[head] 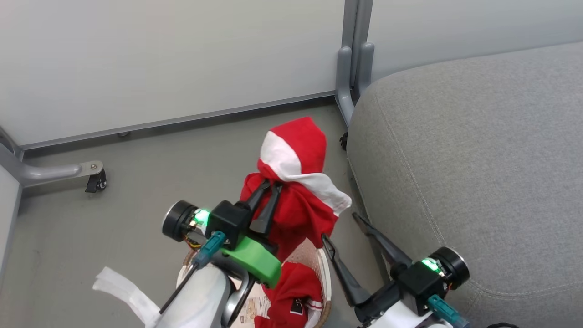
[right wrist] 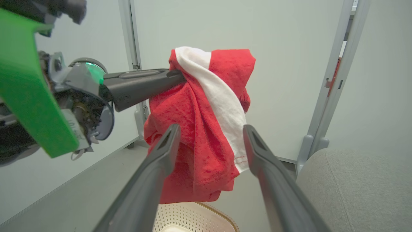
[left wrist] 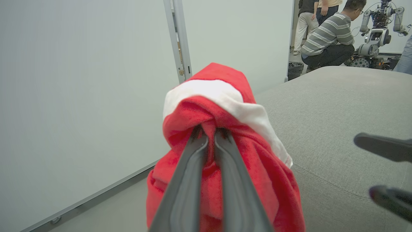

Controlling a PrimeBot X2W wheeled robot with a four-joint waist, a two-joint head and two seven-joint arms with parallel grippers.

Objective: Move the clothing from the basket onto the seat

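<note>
The clothing (head: pixel 296 200), bright red with white panels, was in two places beside the largest thing there, the grey woven seat (head: pixel 478 159). The seat took up the right side of the head view, a stitched seam curving along its rounded edge. Pale partition panels (head: pixel 159 59) stood behind on grey posts, and grey floor (head: pixel 91 228) lay to the left of the seat. In the left wrist view a person (left wrist: pixel 328 35) in a striped top crouched far beyond the seat.

One garment hung in the air just beside the seat's edge, bunched at the top and trailing down towards the basket (head: pixel 325 269). That cream perforated basket stood on the floor under the arms, near the seat's corner. It held a second red garment (head: pixel 291 287) with a small black patch (head: pixel 297 309), next to a paper label (head: pixel 255 310).

The left gripper (head: pixel 272 184) had its fingers pressed together on a fold of the hanging garment, close to its white band. The right gripper (head: pixel 340 227) was between that garment and the seat, its fingers spread wide and holding nothing.
</note>
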